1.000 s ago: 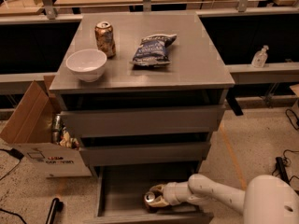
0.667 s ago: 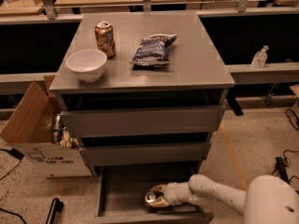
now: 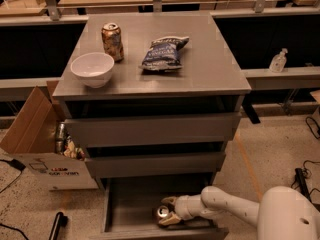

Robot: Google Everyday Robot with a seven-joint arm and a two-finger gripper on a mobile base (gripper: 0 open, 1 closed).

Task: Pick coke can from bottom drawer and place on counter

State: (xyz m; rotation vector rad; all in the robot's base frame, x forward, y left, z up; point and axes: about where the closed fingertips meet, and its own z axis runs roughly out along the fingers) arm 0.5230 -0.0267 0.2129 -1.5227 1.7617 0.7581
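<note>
Smooth white arm [image 3: 225, 203] of rounded, tube-like segments, swelling into a broad white dome at the lower right. Its tan gripper [image 3: 167, 214] sits inside the open bottom drawer [image 3: 131, 204].

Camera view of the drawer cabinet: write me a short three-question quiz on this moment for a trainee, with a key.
1. True or false: the coke can stands on the counter.
2. Which thing stands just behind the bowl on the counter? A) a tan can B) a glass bottle C) a fork
3. Where is the gripper right now?

Key
1. False. The coke can is down in the open bottom drawer.
2. A.
3. Inside the bottom drawer, at the coke can, near the drawer's front edge.
</note>
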